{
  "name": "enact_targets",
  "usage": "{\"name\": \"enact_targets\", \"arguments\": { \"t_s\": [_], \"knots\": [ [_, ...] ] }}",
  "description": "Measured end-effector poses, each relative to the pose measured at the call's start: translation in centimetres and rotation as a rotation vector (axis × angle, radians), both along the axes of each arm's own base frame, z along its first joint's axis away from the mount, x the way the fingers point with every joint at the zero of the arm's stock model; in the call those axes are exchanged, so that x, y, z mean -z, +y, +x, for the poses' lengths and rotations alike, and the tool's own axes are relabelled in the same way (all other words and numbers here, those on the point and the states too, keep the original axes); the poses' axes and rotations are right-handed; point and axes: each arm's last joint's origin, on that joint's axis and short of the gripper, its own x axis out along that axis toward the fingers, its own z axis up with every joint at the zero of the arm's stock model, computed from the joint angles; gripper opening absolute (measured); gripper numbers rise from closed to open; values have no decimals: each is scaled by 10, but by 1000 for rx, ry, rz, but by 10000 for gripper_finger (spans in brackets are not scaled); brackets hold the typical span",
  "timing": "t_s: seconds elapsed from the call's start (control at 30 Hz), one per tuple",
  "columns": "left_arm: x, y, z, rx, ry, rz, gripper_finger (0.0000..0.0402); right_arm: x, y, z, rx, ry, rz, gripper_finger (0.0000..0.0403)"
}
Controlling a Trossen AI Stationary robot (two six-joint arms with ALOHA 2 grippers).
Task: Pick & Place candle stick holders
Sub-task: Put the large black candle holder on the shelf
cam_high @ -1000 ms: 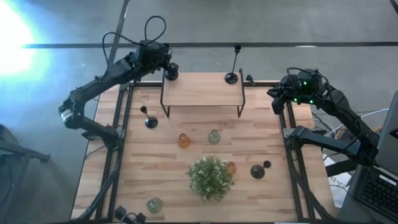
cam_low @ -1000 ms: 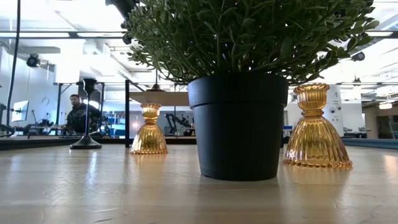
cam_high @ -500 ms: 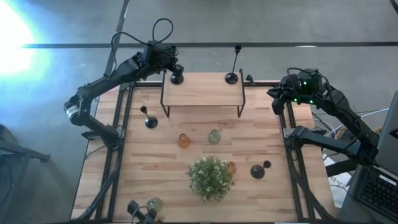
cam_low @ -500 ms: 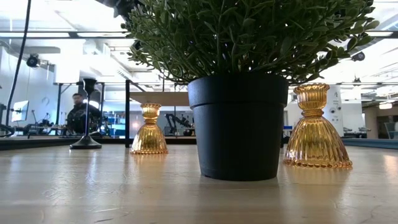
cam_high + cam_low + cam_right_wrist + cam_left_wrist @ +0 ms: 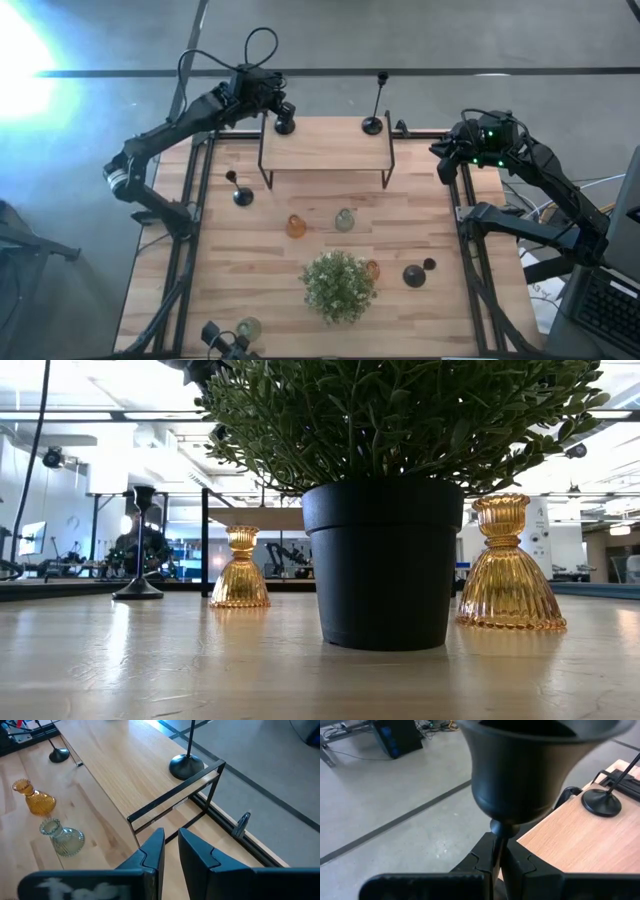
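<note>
My left gripper is shut on a tall black candle stick holder at the far left corner of the raised wooden shelf. Its cup fills the left wrist view. A second tall black holder stands by its base on the shelf's far right. Two short black holders, two amber glass ones and two pale green ones stand on the table. My right gripper waits, slightly open and empty, at the table's far right. My left gripper pinches the holder's thin stem between its two fingers, just below the cup. The fingers lie across the stem, coming from the table's far left side. The holder stays upright, its base at the shelf's far left corner; whether the base touches the shelf I cannot tell.
A bushy green plant in a black pot stands near the table's middle front and fills the low view. The shelf's black wire legs stand on the table. A person shows far off in the room.
My left gripper has carried the black holder a little toward the table's right and near side. The holder's base now shows at the shelf's far left corner. In the last half second it has kept still.
</note>
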Motion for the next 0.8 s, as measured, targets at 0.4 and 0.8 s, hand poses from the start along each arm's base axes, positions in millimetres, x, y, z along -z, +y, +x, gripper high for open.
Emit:
{"name": "enact_targets", "arguments": {
  "t_s": [0.4,0.8],
  "knots": [
    [3,3,-6,-23,26,-28,17,0,0,0,2,-1,2,49],
    [4,3,-5,1,23,-43,77,0,0,0,2,-2,3,50]
  ]
}}
